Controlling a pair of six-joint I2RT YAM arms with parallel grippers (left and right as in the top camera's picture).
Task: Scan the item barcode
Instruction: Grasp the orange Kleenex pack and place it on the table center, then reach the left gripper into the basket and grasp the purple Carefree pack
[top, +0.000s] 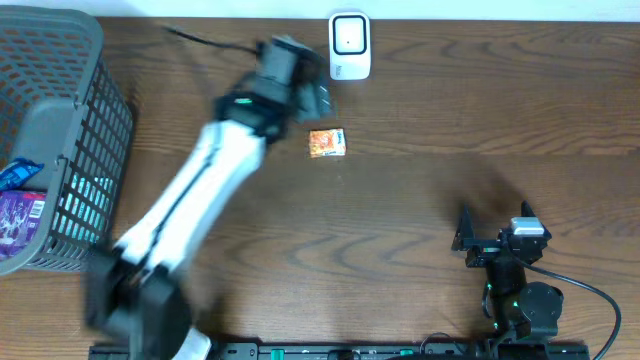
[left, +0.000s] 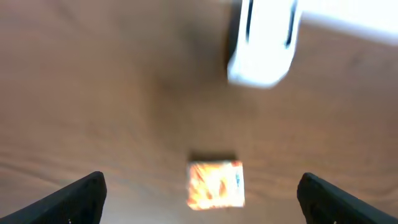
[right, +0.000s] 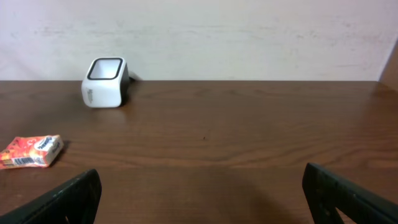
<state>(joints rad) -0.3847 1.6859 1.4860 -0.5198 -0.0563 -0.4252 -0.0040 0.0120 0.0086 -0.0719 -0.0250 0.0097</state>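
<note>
Between and below the left fingers, the orange packet lay flat on the bench, touching neither finger. Both tips stood wide apart, well clear on either side, and held nothing. The white scanner sat ahead of those fingers, just past the packet, with its window up. The left wrist view was motion-blurred, so the arm was moving; I couldn't tell which way.

My read on the step: the packet was down in front of the scanner and not in hand, so nothing was being presented to the window. It could have been pre-grasp or a set-down; the frames didn't settle it.

If a scan was pending, the next move needed the left fingers to drop around the packet's short sides, close, lift it and turn the code face to the window. Which face carried the barcode was too small to tell.

The right fingers were also spread wide and empty, parked low over the bench. From them the packet was far off to the left and the scanner ahead-left, both out of reach without a big move. The basket sat well to the left of the left fingers and played no part.
</note>
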